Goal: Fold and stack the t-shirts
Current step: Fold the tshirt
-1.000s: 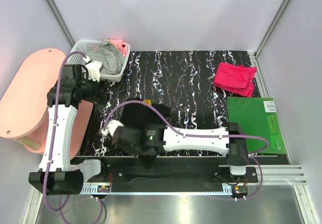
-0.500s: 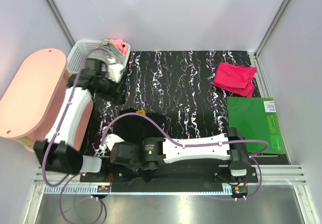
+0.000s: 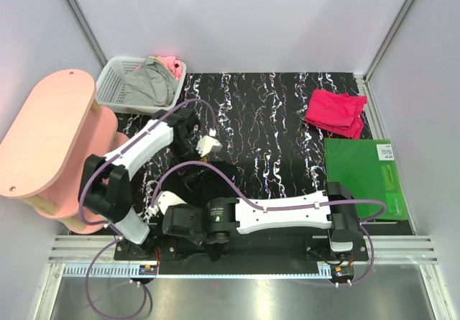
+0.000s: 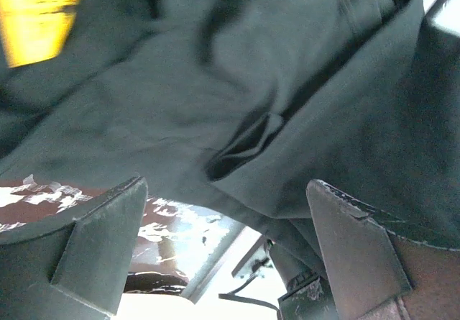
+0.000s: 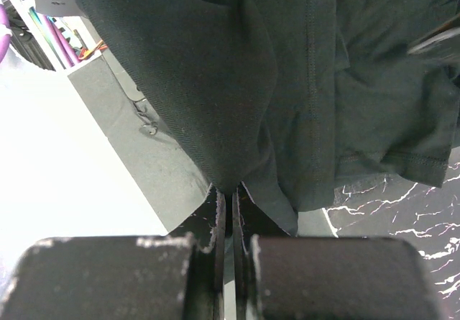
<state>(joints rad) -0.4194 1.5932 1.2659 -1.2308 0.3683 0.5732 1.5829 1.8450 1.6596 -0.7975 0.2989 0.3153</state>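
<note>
The black t-shirt [image 3: 215,176] lies bunched at the near middle of the table. My right gripper [image 3: 167,203] is shut on its near left edge; in the right wrist view the jaws [image 5: 230,194] pinch a fold of the black cloth [image 5: 302,68] above the table's front rail. My left gripper [image 3: 208,144] hovers open over the shirt's far left part. In the left wrist view its fingers [image 4: 93,248] stand wide apart with black cloth [image 4: 287,83] close in front and nothing between them. The folded crimson-pink t-shirt [image 3: 336,111] lies at the far right.
A white lattice basket [image 3: 115,83] with grey and pink cloth stands at the far left corner. A pink round side table [image 3: 43,140] is to the left. A green board [image 3: 363,176] lies at the right edge. The right arm stretches across the near edge.
My left arm has swung from the basket to the right and down to the black shirt's far left part. My right gripper has pulled the shirt's edge a little nearer.
</note>
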